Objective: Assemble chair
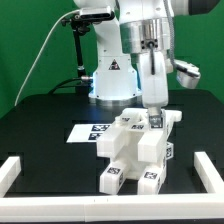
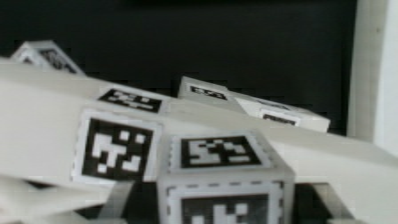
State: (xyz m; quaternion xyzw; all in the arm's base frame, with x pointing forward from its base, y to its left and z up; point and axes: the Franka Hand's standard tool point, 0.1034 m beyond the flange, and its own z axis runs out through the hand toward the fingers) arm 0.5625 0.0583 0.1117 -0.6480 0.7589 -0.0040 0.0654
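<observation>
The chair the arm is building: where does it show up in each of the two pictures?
Exterior view: the chair stands low and center on the black table, under the pincer.
Wrist view: the chair fills most of the picture, seen close up.
Shared landmark: the black-and-white square tags on its blocks.

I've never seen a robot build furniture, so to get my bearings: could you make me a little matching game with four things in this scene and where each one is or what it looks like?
Things:
1. chair
2. gripper
3. marker board
4. table

Descriptions:
A. black surface with a white rail around it
B. flat and white, lying behind the chair toward the exterior view's left
C. white blocks joined together, carrying black-and-white square tags
D. reaching down onto the top of the blocks

Pairs: 1-C, 2-D, 3-B, 4-A
</observation>
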